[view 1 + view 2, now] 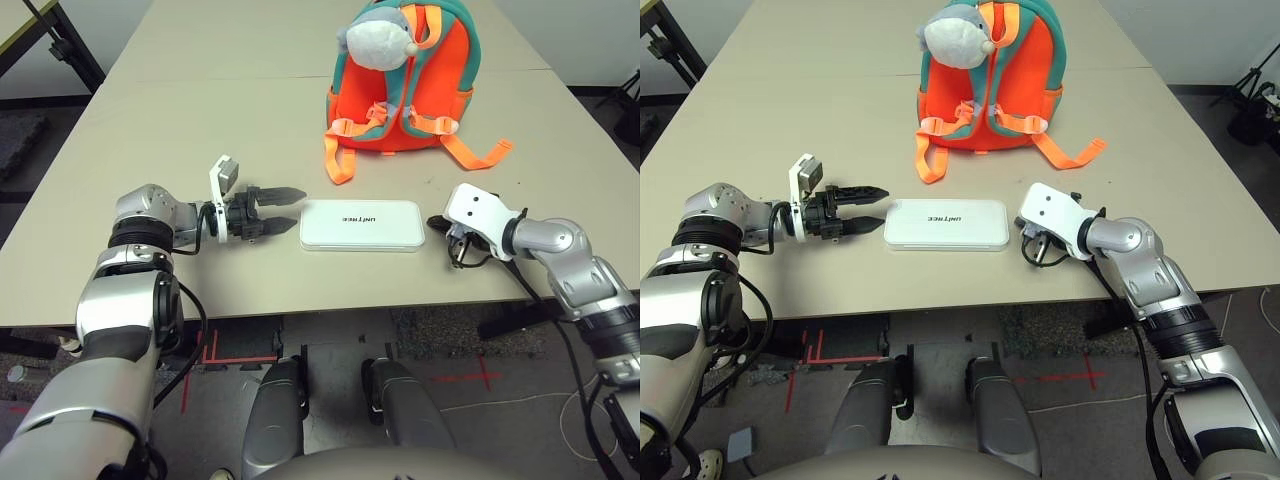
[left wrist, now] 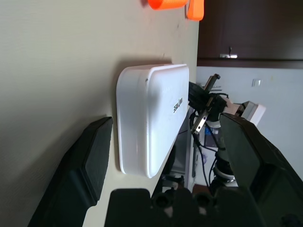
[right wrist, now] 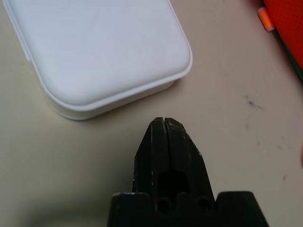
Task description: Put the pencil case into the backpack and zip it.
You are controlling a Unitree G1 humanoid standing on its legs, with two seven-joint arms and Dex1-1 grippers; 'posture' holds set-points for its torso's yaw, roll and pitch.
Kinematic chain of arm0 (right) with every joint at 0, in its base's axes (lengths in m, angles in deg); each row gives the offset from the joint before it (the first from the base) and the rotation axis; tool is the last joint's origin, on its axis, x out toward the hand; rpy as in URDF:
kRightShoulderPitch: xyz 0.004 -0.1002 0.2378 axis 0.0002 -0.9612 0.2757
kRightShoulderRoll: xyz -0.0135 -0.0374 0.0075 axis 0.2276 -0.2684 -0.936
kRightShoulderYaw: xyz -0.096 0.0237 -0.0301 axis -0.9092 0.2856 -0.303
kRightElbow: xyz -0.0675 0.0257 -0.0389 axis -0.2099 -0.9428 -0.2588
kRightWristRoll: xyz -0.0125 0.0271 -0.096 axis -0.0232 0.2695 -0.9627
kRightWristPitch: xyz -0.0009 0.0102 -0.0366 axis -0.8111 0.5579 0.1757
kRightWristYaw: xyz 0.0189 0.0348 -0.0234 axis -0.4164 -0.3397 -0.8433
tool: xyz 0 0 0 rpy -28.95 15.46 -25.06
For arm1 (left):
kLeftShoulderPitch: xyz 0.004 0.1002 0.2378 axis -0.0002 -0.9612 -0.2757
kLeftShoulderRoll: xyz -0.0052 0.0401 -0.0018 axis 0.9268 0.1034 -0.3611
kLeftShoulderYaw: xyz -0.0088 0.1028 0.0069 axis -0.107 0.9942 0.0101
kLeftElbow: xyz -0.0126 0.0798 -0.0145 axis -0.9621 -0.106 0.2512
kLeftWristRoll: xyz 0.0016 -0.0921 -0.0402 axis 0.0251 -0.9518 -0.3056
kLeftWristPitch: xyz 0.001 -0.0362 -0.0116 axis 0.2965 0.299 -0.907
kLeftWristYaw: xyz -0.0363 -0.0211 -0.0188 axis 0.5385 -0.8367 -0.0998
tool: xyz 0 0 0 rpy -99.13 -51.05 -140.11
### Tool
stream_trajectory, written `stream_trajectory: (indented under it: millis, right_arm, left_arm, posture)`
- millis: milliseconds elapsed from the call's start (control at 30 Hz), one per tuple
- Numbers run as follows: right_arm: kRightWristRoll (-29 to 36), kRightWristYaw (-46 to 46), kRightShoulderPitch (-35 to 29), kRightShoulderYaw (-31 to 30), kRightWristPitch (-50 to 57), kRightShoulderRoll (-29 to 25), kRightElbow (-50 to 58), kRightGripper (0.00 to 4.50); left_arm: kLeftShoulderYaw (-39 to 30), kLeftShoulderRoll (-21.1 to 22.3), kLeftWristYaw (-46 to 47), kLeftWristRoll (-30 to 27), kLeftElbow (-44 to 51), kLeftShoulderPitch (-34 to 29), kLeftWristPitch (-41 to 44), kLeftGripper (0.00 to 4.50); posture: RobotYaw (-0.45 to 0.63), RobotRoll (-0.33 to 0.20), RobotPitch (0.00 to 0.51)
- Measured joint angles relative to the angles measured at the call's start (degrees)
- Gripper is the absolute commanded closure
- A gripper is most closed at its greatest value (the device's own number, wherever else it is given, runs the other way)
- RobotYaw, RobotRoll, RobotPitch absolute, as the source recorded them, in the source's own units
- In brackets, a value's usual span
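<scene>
the pencil case (image 1: 362, 226), a flat white box with rounded corners and small dark lettering on top, lies shut and flat on the tabletop (image 1: 250, 120). beyond it, apart, is the orange backpack (image 1: 405, 90) with teal trim, its orange straps spread toward the case and a grey-white plush head attached.

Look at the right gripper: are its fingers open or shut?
The right gripper is shut: its two black fingertips meet, with nothing between them.

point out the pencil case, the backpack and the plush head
pencil case (image 1: 362, 232): left eye view, lid
backpack (image 1: 358, 95): left eye view, orange panel
plush head (image 1: 958, 45): right eye view, pale face
</scene>
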Motion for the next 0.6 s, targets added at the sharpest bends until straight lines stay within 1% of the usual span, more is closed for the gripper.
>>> stream_trajectory:
  millis: [167, 367, 600]
  right_arm:
    - [0.0, -0.3, 0.0, -0.2, 1.1, 0.7, 1.7, 4.47]
    - [-0.3, -0.4, 0.8, -0.7, 3.4, 3.1, 2.3, 4.47]
    - [-0.9, -0.8, 2.6, -2.9, 4.3, 6.7, 2.7, 4.47]
  left_arm:
    - [0.2, -0.7, -0.7, 1.4, -1.6, 0.9, -1.8, 0.00]
    - [0.3, -1.1, -1.1, 3.1, -2.1, 1.5, -2.9, 0.00]
    - [0.8, -1.2, -2.1, 4.1, -2.0, 1.5, -3.0, 0.00]
  posture:
    - [-0.23, 0.000, 0.155]
    - [-0.22, 0.000, 0.152]
    - [-0.22, 0.000, 0.154]
